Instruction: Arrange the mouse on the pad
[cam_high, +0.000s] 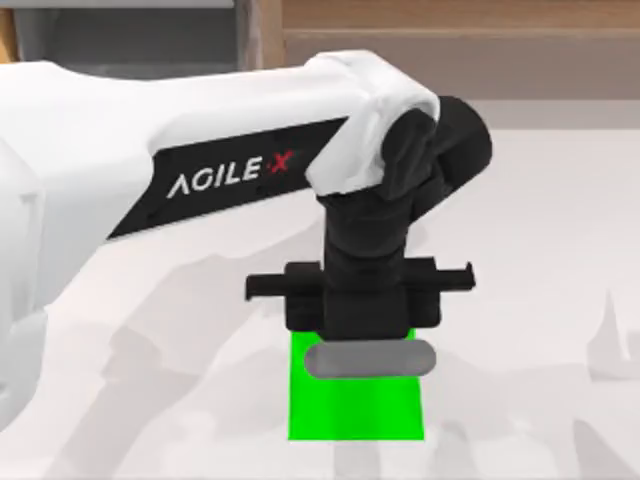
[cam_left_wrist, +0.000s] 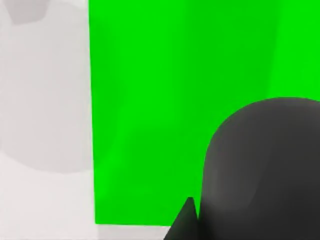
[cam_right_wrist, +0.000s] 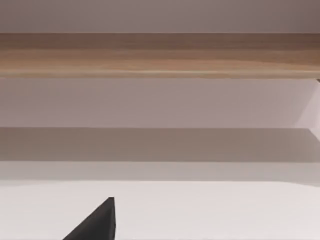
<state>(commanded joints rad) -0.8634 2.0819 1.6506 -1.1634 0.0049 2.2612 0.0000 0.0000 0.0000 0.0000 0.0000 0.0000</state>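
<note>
Pale table (cam_high: 560, 250) w/ wooden ledge (cam_right_wrist: 160, 55) along far edge.

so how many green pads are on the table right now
1. The pad lies on the table near the top view's bottom centre, its far edge under the left gripper; the left wrist view shows it beneath the mouse. Nothing suggests a second, though the arm hides some table.

The left arm's black wrist covers the far part of the pad (cam_high: 355, 405) in the top view, and its gripper's fingers are hidden beneath it. In the left wrist view the mouse (cam_left_wrist: 262, 170) is cut off by the picture's edge.
</note>
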